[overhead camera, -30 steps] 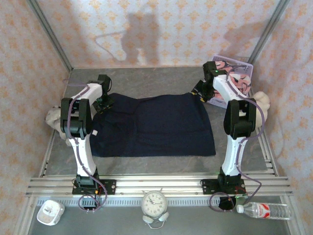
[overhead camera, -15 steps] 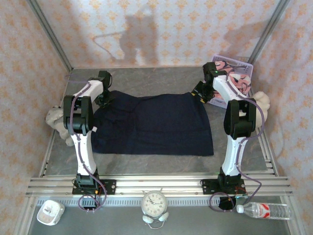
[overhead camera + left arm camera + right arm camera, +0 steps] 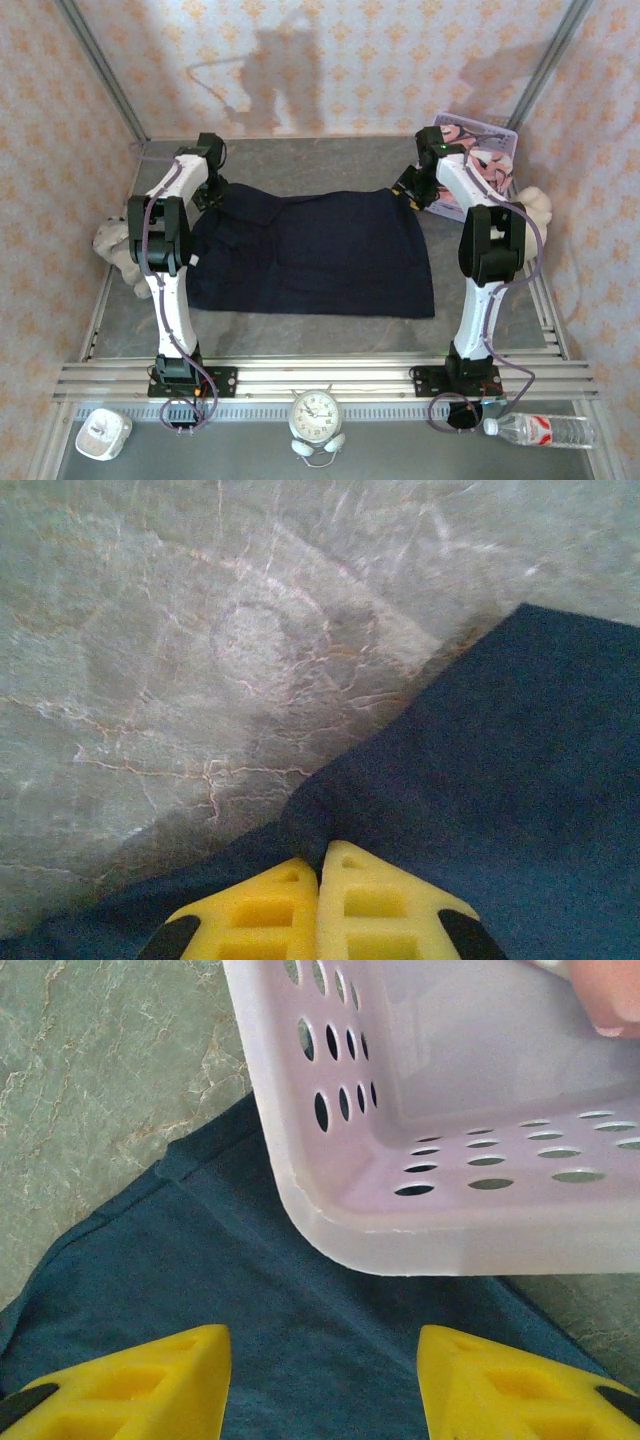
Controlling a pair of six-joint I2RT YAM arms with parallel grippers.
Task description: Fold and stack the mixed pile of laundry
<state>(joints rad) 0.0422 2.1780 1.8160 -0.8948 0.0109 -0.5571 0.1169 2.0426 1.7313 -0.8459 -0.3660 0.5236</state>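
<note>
The dark navy garment (image 3: pixel 315 255) lies spread flat in the middle of the table. At its far left corner my left gripper (image 3: pixel 208 188) is shut, and in the left wrist view the yellow fingertips (image 3: pixel 322 855) pinch a raised fold of the navy cloth (image 3: pixel 500 780). My right gripper (image 3: pixel 408 187) hovers at the far right corner. Its yellow fingers (image 3: pixel 322 1360) stand apart over the navy cloth (image 3: pixel 250 1270), gripping nothing. The salmon-pink printed garment (image 3: pixel 478 160) sits in the basket.
The lavender basket (image 3: pixel 505 135) stands at the back right, its corner (image 3: pixel 330 1210) resting on the navy cloth just ahead of my right fingers. Plush toys lie at the left edge (image 3: pixel 115 250) and right edge (image 3: pixel 535 205). A clock (image 3: pixel 317 415) and bottle (image 3: pixel 545 430) sit behind the arm bases.
My left gripper has closed on the navy garment's far left corner and shifted toward the back wall, drawing that edge with it. The right arm has not moved.
</note>
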